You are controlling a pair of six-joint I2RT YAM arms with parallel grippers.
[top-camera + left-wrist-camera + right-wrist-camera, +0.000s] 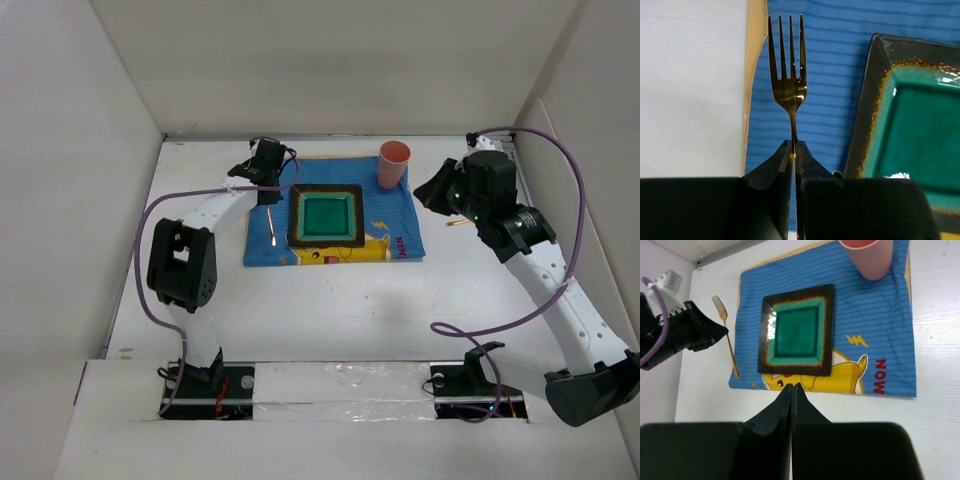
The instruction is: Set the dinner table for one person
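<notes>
Fork time! The left gripper (794, 150) is pinched tight on the handle of the gold fork (789, 85), with the tines pointing to the top of its wrist view. The fork sits over the left strip of the blue mat (830, 50), just beside the plate (875, 100) and close to the mat's yellow border. It's still held up at a slant, not lying flat on the cloth.

To my eye this is the fork-placing step, and it's nearly done. The plate sits mid-mat and the pink cup (393, 163) stands at the mat's upper right corner. The next move calls for little: settle the fork flat and parallel to the plate's edge, part the fingers, and lift straight off so the handle isn't dragged.

The right gripper (792, 390) hangs at the right of the overhead view. Its fingers are pressed together on nothing, and it looks down on the whole setting.

The white matte table (330, 300) fills most of the overhead frame, with the mat toward its upper middle. Plain white walls (60, 150) box it in on three sides.
</notes>
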